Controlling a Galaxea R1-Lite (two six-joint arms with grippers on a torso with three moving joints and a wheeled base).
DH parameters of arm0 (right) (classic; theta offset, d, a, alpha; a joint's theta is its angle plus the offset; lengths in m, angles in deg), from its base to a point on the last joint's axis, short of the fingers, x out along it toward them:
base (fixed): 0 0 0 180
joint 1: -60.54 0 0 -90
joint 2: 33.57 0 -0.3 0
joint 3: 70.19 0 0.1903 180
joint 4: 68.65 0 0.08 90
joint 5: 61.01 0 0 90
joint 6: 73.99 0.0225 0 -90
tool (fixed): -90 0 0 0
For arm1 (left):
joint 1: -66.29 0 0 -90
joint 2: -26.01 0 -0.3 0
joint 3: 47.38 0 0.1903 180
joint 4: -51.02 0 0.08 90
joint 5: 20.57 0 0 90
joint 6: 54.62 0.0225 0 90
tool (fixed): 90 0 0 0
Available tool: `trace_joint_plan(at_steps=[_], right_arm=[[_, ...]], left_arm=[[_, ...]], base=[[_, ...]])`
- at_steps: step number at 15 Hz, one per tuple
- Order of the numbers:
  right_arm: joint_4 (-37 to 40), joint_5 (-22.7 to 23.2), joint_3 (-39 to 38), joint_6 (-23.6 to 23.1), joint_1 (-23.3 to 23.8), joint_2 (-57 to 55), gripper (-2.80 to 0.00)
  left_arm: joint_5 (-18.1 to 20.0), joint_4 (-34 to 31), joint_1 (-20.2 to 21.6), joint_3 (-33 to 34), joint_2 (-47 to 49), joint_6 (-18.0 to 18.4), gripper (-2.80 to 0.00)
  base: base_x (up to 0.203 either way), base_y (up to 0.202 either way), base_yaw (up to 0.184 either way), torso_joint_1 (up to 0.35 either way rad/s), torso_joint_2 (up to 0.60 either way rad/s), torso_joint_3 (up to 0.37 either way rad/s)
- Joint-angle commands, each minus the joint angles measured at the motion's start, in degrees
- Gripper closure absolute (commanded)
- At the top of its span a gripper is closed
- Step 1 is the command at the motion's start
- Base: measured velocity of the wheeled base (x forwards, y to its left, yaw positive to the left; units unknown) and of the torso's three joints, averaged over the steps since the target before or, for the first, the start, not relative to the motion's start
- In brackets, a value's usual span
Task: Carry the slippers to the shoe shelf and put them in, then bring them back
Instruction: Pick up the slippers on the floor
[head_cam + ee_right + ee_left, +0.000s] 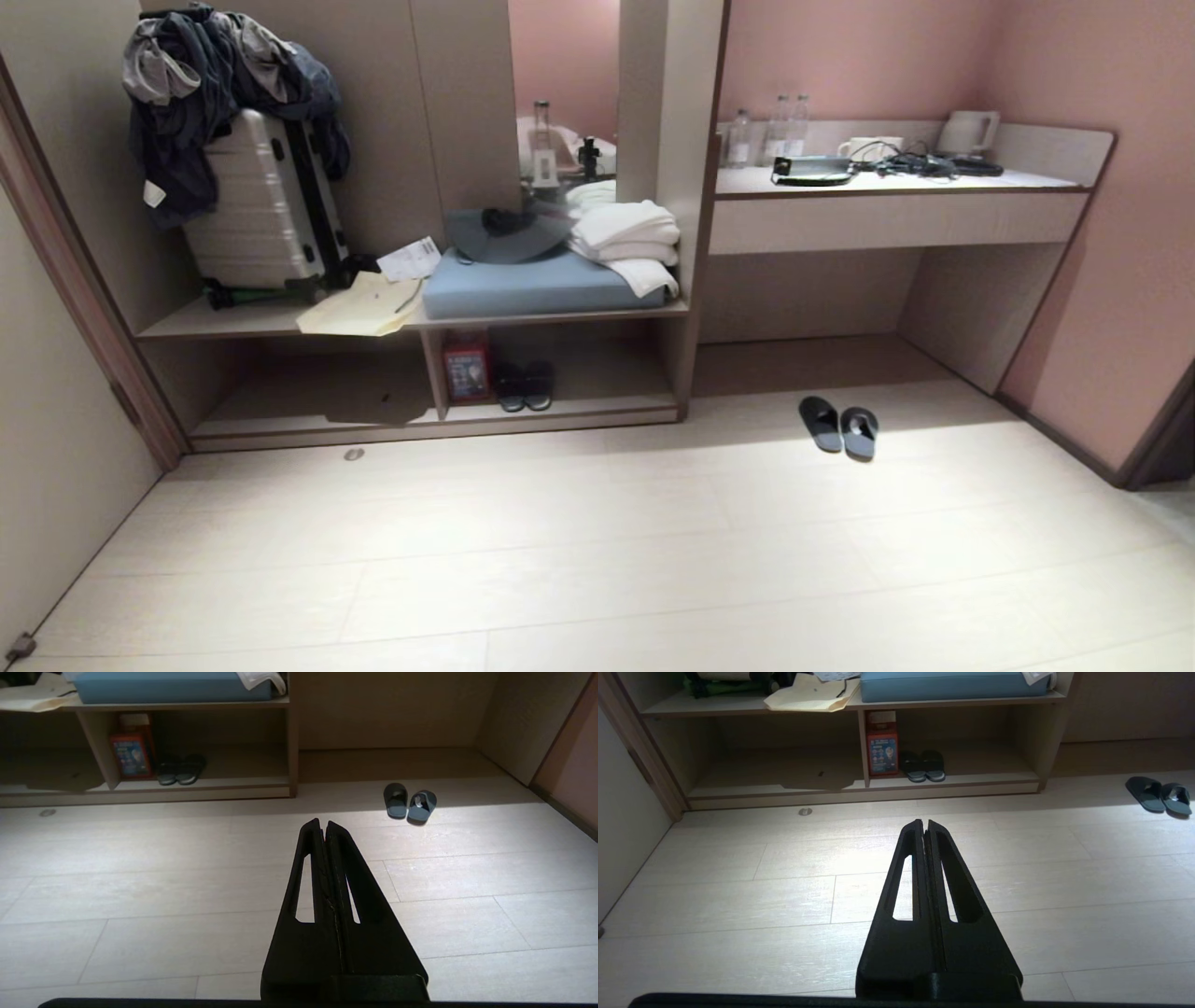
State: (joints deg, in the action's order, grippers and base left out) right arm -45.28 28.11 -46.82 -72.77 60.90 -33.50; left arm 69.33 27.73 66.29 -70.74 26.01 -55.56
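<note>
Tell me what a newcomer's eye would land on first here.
A pair of dark slippers lies alone on the pale floor, in front of the recess under the desk. To their left, the low shoe shelf holds a second dark pair beside a red box. Above it, a silver suitcase stands draped with clothes.

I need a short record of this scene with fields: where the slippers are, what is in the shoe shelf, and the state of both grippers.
slippers: side by side on the floor, in front of the recess under the desk, to the right of the shelf
shoe shelf: right compartment holds another dark pair and a red box next to the divider
left gripper: shut, empty, above bare floor, far from the slippers
right gripper: shut, empty, above bare floor
task state: slippers not yet picked up
</note>
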Motion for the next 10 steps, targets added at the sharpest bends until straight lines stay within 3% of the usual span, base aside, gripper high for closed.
trace_joint_plan(at_steps=[1,3,10], right_arm=[[0.0,0.0,-0.1,0.0,0.0,0.0,0.00],[0.0,0.0,-0.1,0.0,0.0,0.0,0.00],[0.0,0.0,-0.1,0.0,0.0,0.0,0.00]], left_arm=[[0.0,0.0,0.0,0.0,0.0,0.0,0.00],[-0.1,0.0,0.0,0.0,0.0,0.0,0.00],[0.0,0.0,0.0,0.0,0.0,0.0,0.00]], base=[[0.000,0.000,0.000,0.000,0.00,0.000],[0.065,0.000,-0.001,-0.001,0.00,0.001],[0.194,0.000,-0.002,0.002,0.00,0.003]])
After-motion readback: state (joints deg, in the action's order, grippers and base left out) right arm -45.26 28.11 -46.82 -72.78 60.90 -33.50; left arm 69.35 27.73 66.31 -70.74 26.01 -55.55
